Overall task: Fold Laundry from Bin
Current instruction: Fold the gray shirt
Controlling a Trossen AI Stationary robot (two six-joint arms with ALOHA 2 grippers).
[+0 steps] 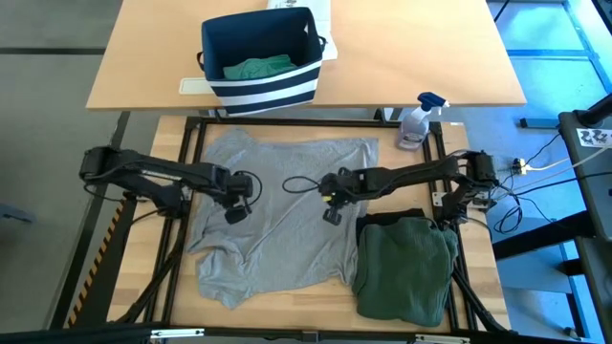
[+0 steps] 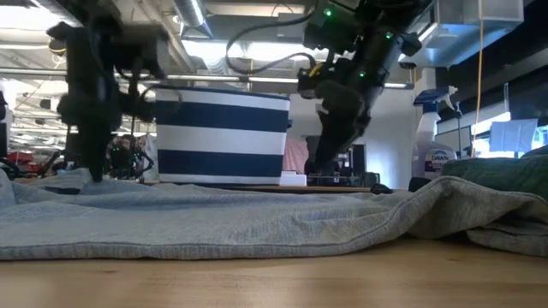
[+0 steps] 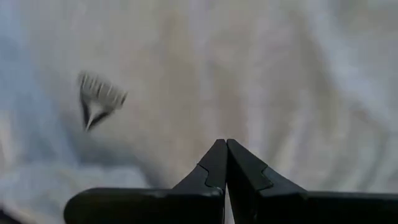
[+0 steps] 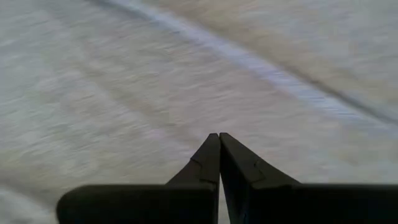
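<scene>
the light grey shirt point(image 1: 277, 215) lies spread flat directly under both pincers, its long axis running away from the bin point(image 1: 260, 59), with left gripper point(image 1: 235, 212) and right gripper point(image 1: 332, 212) both closed, holding nothing, equally near.

1 camera hangs overhead, looking straight down on the whole table point(image 1: 287, 320). Another sits at tabletop level, facing across the light grey shirt point(image 2: 257, 222) toward the striped bin point(image 2: 223, 133); both views share these. 2 wrist cameras look down, close on the cloth.
</scene>
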